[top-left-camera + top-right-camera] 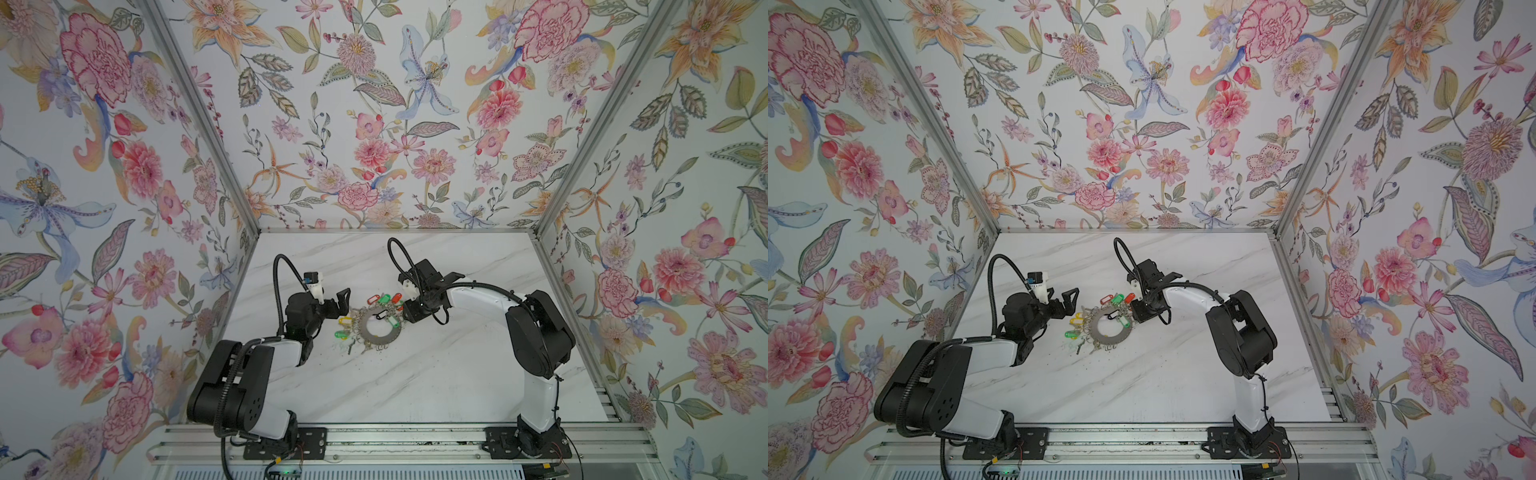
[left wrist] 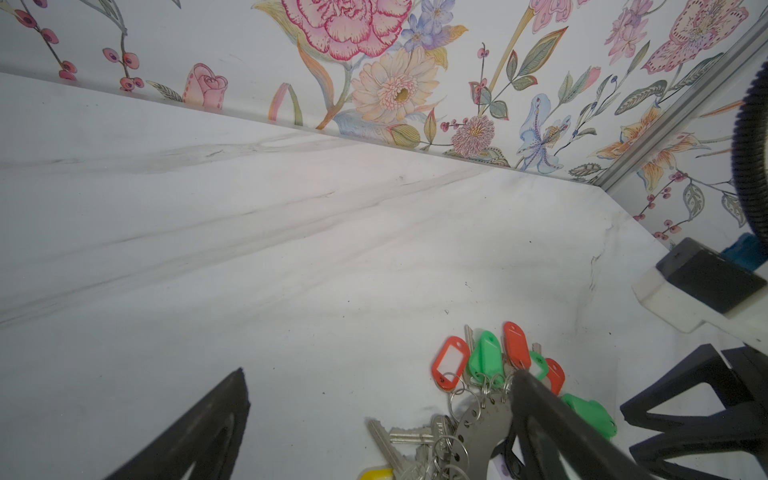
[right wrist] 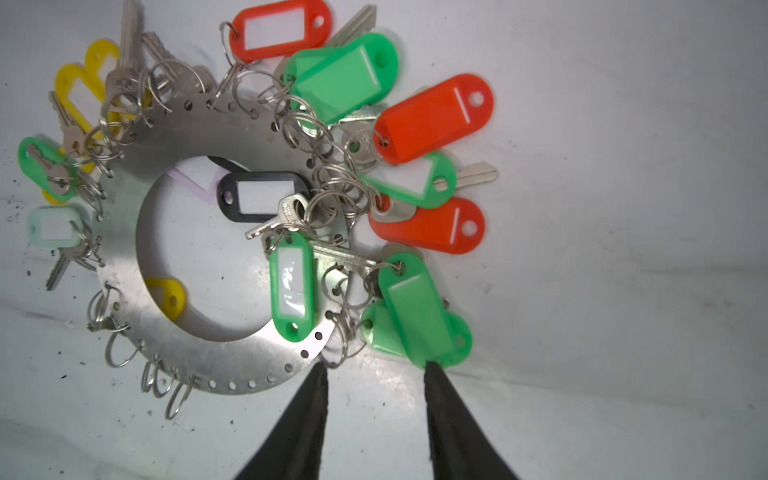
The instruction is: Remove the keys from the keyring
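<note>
The keyring (image 3: 232, 129) is a flat grey metal disc with a wide hole, lying on the white marble table, seen in both top views (image 1: 392, 335) (image 1: 1123, 336). Keys (image 3: 129, 50) hang from its rim on small split rings, with red (image 3: 432, 118), green (image 3: 340, 77) and yellow (image 3: 79, 83) tags. My right gripper (image 3: 376, 365) stands partly open at the disc's rim. One fingertip (image 3: 321, 370) is beside the rim and the other touches a green tag (image 3: 415, 307); nothing lies between them. My left gripper (image 2: 379, 374) is wide open and empty on the keyring's other side (image 1: 340, 307).
Dark specks dot the table (image 1: 415, 382) around the keyring. A black tag (image 3: 262, 195) lies across the disc's hole. Several empty split rings (image 3: 120, 353) hang on the rim. Floral walls close three sides, and an aluminium rail (image 1: 395, 440) runs along the front.
</note>
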### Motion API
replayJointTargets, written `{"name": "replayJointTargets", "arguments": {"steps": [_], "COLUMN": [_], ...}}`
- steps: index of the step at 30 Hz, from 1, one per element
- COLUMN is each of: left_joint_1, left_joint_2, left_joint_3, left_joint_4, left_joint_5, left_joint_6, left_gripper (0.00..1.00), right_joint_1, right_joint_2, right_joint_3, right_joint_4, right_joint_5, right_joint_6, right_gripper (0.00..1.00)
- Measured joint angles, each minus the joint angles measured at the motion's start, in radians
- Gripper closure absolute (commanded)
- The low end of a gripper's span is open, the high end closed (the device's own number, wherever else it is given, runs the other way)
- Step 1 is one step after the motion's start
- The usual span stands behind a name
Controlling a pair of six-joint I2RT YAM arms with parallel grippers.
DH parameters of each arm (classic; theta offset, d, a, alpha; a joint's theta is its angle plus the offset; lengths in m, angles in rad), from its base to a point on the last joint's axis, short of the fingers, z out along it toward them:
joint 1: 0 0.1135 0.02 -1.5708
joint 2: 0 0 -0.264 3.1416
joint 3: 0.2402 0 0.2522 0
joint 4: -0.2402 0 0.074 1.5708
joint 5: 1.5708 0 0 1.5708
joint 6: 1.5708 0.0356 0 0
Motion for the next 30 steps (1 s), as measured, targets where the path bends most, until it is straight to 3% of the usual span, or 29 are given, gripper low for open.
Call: {"name": "replayJointTargets", "arguments": {"steps": [22, 30], "left_joint_1": [0.0, 0.0], "left_joint_2": [0.014, 0.014], "left_joint_3": [0.006, 0.006], "left_joint_4": [-0.01, -0.013], "left_joint_5": [0.005, 0.006], "left_joint_6": [0.0, 0.0], "left_gripper": [0.01, 0.01], "right_joint_1": [0.003, -0.03], "right_joint_2": [0.127, 0.068], "right_joint_3": [0.086, -0.01], "right_joint_4": [0.011, 0.035], "right_joint_5": [-0.106, -0.141], "right_joint_6": [0.006, 0.004], "right_gripper": [0.55, 0.52]}}
